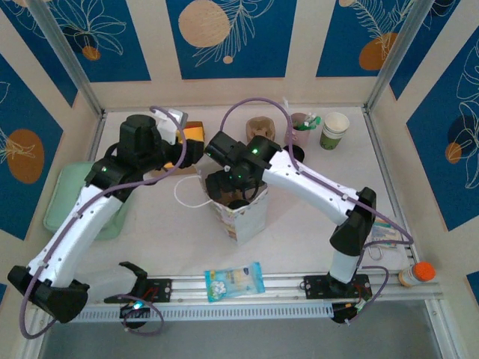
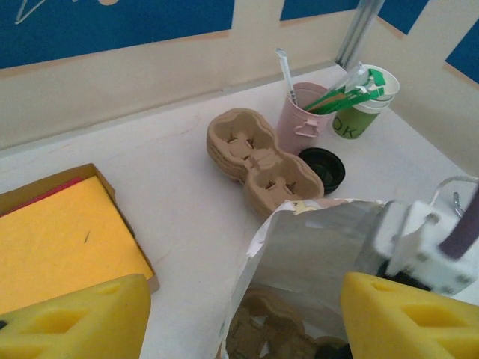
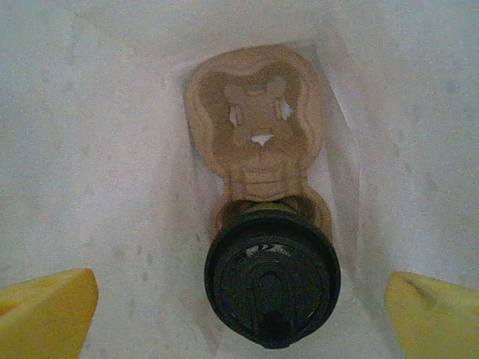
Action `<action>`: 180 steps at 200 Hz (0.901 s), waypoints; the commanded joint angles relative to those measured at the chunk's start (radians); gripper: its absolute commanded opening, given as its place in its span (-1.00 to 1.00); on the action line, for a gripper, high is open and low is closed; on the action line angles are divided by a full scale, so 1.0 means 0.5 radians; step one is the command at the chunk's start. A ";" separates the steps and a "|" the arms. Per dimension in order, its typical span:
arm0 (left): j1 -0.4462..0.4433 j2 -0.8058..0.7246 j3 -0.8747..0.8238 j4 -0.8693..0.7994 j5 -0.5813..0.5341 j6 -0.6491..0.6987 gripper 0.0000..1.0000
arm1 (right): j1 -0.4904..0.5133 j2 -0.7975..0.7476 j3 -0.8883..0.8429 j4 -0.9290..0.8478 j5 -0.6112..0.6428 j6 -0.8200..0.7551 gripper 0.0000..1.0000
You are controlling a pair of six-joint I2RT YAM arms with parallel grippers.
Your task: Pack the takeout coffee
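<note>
Right wrist: takeout coffee (image 3: 272, 278), sides hidden

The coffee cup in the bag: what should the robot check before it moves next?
1. Coffee cup, lid on, seated in a carrier slot: ok.
2. Carrier lying flat on the bottom of the bag: ok.
3. Right gripper open, fingers apart from the cup: ok.
4. Bag standing open: ok.
5. Left gripper clear of the bag's rim: ok.
</note>
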 commanded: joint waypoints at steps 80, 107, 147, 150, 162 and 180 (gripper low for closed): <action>0.198 -0.448 -0.562 0.198 -0.425 -0.535 0.30 | -0.053 -0.346 0.253 -0.070 0.178 -0.140 0.98; 0.257 -0.515 -0.804 0.300 -0.435 -0.693 0.26 | -0.170 -0.534 0.131 -0.008 0.204 -0.124 0.98; 0.300 -0.502 -1.080 0.455 -0.371 -0.847 0.23 | -0.497 -0.880 -0.245 0.133 0.033 -0.064 0.99; 0.302 -0.490 -1.093 0.467 -0.359 -0.856 0.22 | -0.524 -0.905 -0.277 0.144 0.014 -0.058 0.98; 0.300 -0.432 -1.130 0.506 -0.312 -0.882 0.21 | -0.625 -0.990 -0.399 0.181 -0.043 -0.042 0.98; 0.300 -0.332 -1.191 0.605 -0.237 -0.928 0.18 | -0.761 -1.075 -0.575 0.197 -0.114 -0.013 0.98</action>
